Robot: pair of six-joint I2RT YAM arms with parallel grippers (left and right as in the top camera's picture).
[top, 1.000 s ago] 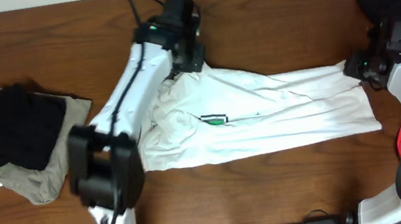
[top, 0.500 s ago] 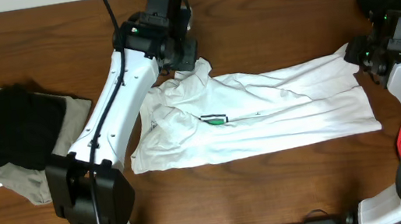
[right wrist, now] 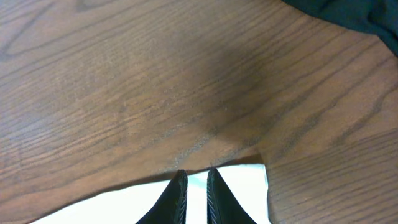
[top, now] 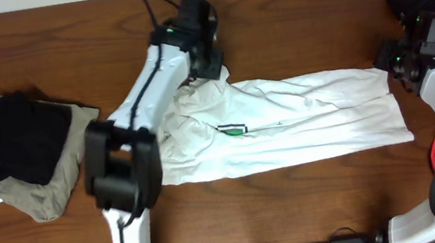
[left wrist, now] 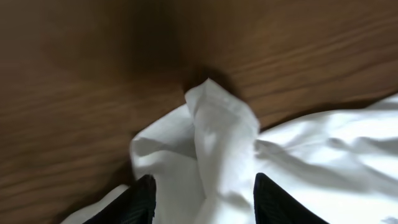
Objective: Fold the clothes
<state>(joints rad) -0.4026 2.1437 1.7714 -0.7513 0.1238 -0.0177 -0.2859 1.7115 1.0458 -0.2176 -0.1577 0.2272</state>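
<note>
The white T-shirt [top: 303, 122] lies spread across the desk [top: 297, 204]. At its far right corner the right hand [right wrist: 196, 174] hovers above the edge; at its far left the left hand [left wrist: 204, 182] stands apart, straddling a raised fold.

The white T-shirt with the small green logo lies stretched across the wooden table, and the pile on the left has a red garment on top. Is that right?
Not quite: in the overhead view the top garment of the pile is black, not red. The rest holds: the white T-shirt with its small green logo lies stretched across the wooden table.
</note>
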